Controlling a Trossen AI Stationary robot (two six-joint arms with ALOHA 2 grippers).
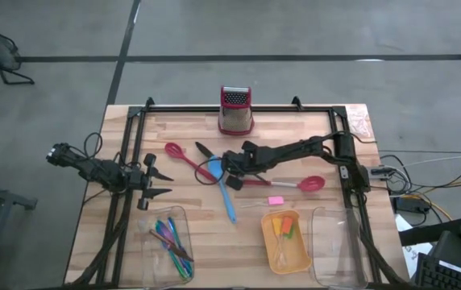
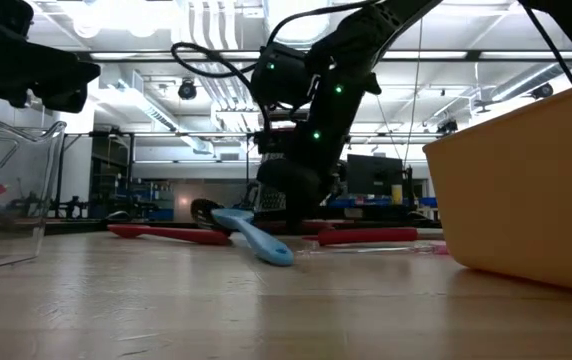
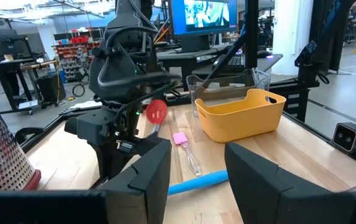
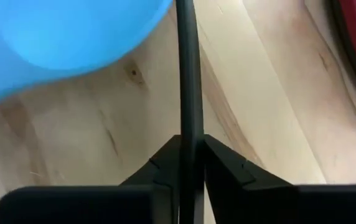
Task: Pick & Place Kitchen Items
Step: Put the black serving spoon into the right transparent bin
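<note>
No text, label, brand, number or sign can be read anywhere.

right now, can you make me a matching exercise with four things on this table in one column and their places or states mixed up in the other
Things:
1. thin black utensil handle
2. metal box grater with a red top
3. bundle of thin purple, green and blue sticks
4. small pink-headed brush with a clear handle

Places or states:
A. lying in the clear tray
B. pinched between the right gripper's fingers
C. standing at the table's far edge
D. lying loose on the wood beside the orange tray

Pairs: 1-B, 2-C, 3-A, 4-D
</note>
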